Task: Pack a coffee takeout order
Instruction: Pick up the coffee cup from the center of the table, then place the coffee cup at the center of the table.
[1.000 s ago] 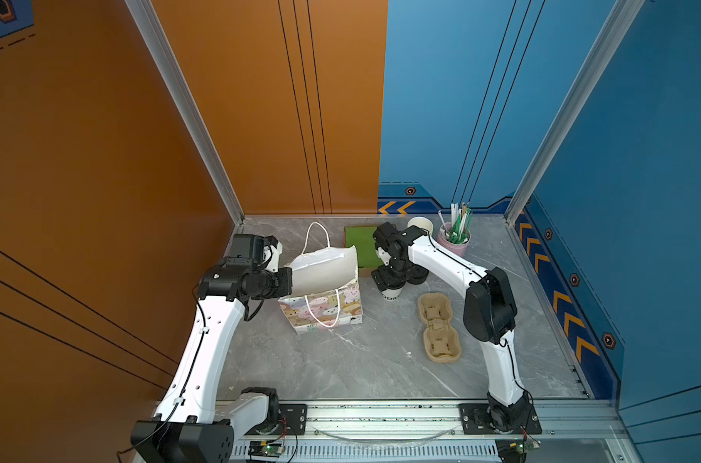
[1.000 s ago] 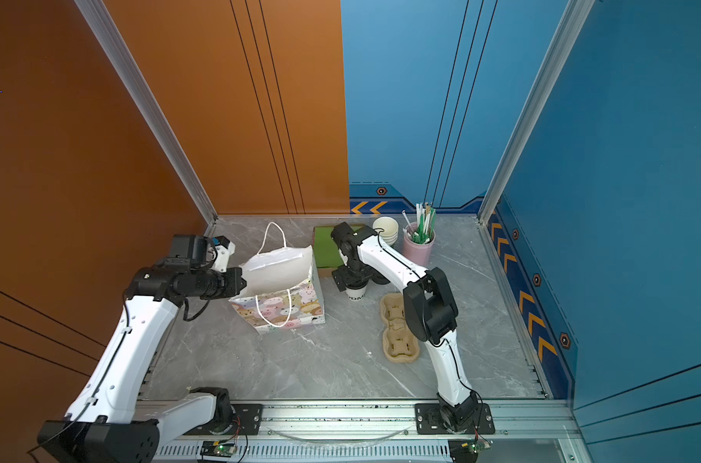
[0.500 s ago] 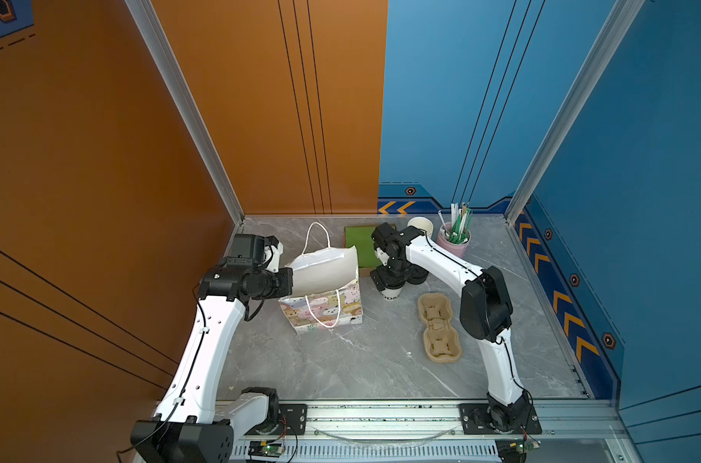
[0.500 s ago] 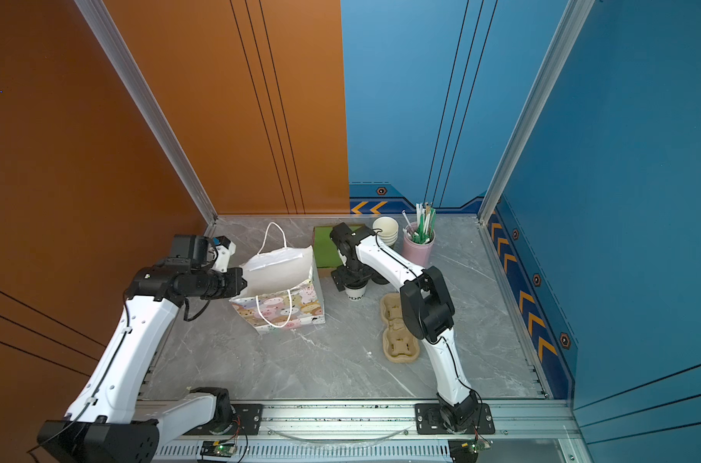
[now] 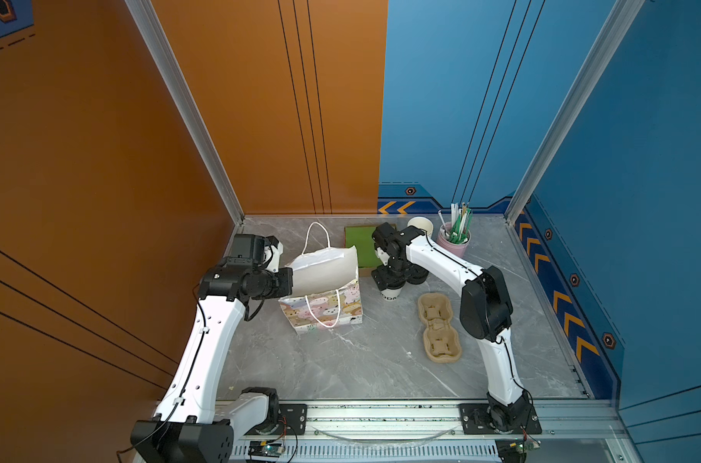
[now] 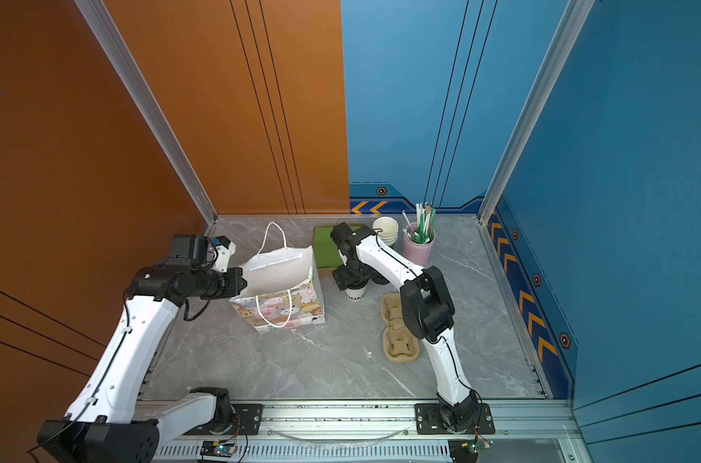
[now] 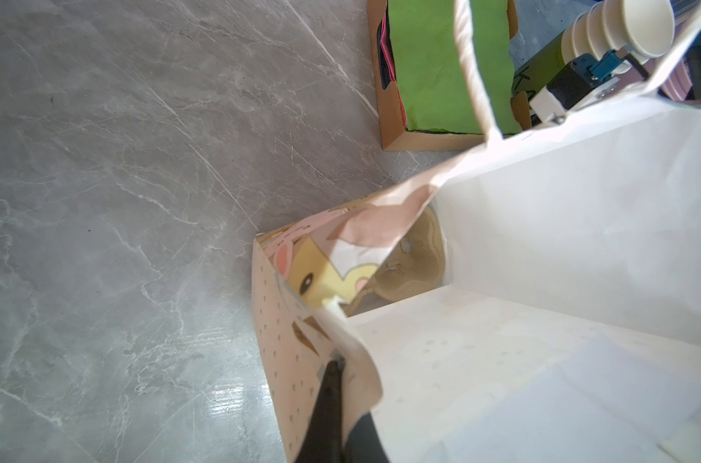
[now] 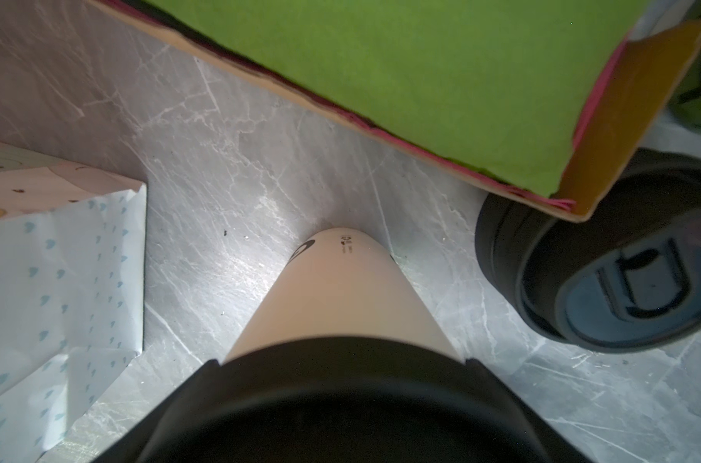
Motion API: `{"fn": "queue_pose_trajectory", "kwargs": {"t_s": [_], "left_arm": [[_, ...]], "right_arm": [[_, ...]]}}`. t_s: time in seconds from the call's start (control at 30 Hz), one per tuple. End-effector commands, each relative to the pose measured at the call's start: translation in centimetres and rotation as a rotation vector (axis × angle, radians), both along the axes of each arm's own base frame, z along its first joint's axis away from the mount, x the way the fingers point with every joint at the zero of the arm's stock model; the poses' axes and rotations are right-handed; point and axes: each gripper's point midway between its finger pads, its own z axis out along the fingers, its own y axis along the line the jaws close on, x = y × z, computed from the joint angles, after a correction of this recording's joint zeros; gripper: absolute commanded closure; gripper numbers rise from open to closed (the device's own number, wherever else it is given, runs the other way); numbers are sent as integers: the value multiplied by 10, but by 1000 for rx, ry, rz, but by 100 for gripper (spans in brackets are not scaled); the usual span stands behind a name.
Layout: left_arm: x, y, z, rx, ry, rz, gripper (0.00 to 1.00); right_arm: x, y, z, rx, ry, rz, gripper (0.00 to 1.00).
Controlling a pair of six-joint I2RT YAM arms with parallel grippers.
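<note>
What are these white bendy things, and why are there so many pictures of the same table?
They are two robot arms, each ending in a pincher. Two pictures look down from above and show the whole table. The other two come from little cameras on the arms' wrists. The left pincher is shut on the rim of the cartoon paper bag and holds its mouth open. The right pincher sits over a white paper cup with a black lid at its top; I cannot tell if it is squeezing. Also on the grey table: green napkins in a box, spare cups, a pink tin of straws, more black lids and a beige cup tray.
</note>
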Motion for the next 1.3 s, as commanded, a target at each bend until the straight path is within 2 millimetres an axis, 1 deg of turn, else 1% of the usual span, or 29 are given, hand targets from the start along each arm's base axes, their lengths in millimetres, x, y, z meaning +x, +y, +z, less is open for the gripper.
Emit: {"fn": "queue_pose_trajectory", "kwargs": {"t_s": [0.0, 0.2, 0.33, 0.37, 0.4, 0.53, 0.67, 0.77, 0.93, 1.13, 1.27], "left_arm": [[-10, 1, -12, 24, 63, -12, 100], [-10, -1, -11, 19, 61, -19, 100], [-10, -5, -9, 3, 56, -34, 100], [-10, -7, -8, -3, 56, -44, 100], [-10, -8, -8, -5, 54, -48, 100], [-9, -14, -7, -7, 53, -72, 100], [-8, -21, -8, -8, 59, -95, 100], [-8, -25, -8, -3, 65, -109, 100], [-7, -36, -7, -3, 56, -144, 100], [-5, -47, -8, -6, 57, -180, 100], [-4, -54, -9, -9, 56, -201, 100]], "right_arm": [[3, -6, 7, -18, -10, -4, 7], [4, -11, 23, -2, -40, -14, 7], [4, -16, 43, 10, -82, -22, 8], [3, -17, 49, 14, -95, -21, 8], [2, -19, 60, 26, -117, -24, 8], [-3, -25, 88, 58, -160, -28, 8], [-9, -30, 108, 82, -188, -29, 8], [-13, -32, 115, 89, -186, -22, 9], [-20, -36, 120, 82, -178, -18, 11], [-28, -39, 133, 97, -188, -9, 14], [-33, -43, 139, 101, -192, -4, 14]]}}
